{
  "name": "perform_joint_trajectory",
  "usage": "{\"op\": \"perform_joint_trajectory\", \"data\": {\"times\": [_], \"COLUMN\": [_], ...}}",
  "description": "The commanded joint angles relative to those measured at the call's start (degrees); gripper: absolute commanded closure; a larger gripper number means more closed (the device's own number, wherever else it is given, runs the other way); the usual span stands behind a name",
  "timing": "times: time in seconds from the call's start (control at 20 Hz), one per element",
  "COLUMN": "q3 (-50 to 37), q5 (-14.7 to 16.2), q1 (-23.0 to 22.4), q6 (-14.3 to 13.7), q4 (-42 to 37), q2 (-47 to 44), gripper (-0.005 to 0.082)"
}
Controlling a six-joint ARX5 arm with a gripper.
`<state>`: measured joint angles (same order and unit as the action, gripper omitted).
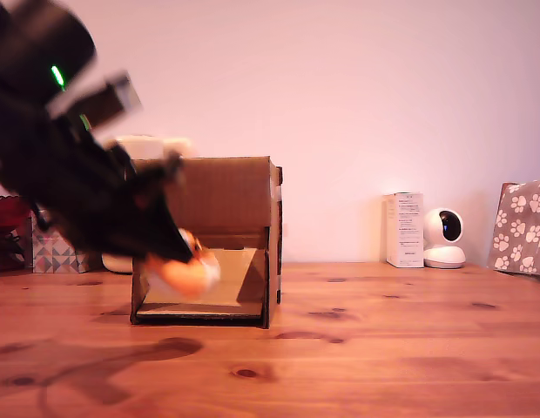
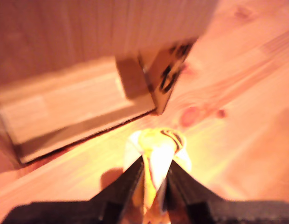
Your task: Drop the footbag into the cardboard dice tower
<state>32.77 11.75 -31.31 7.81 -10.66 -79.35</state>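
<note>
The footbag is an orange and white soft ball held in my gripper, blurred, in front of the lower opening of the cardboard dice tower at the exterior view's left. In the wrist view the black fingers pinch the yellow-white footbag just above the wooden table, with the tower's front opening and ramp close beyond it. The tower is a brown corrugated box with black markings on its right side. The gripper is shut on the footbag.
A wooden table carries a small white carton, a white round camera and a paw-print box at the exterior view's right. A patterned box and a red item stand behind my arm at the left.
</note>
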Motion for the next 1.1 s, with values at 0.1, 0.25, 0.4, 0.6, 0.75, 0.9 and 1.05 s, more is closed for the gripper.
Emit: {"op": "perform_joint_trajectory", "data": {"times": [0.1, 0.25, 0.4, 0.6, 0.75, 0.9, 1.05], "q3": [-0.5, -0.5, -0.5, -0.5, -0.5, -0.33, 2.1], "q5": [0.0, -0.02, -0.31, -0.9, -1.51, -3.67, -3.93], "q1": [0.02, 0.02, 0.02, 0.02, 0.02, 0.07, 0.07], "q6": [0.15, 0.13, 0.11, -0.83, -2.12, -2.58, -5.29], "q4": [6.51, 8.26, 6.01, -2.08, -9.92, -17.16, -19.5], "q2": [9.68, 17.9, 23.78, 25.35, 22.91, 18.73, 13.0], "gripper": [0.0696, 0.0695, 0.0695, 0.0695, 0.0695, 0.0695, 0.0695]}}
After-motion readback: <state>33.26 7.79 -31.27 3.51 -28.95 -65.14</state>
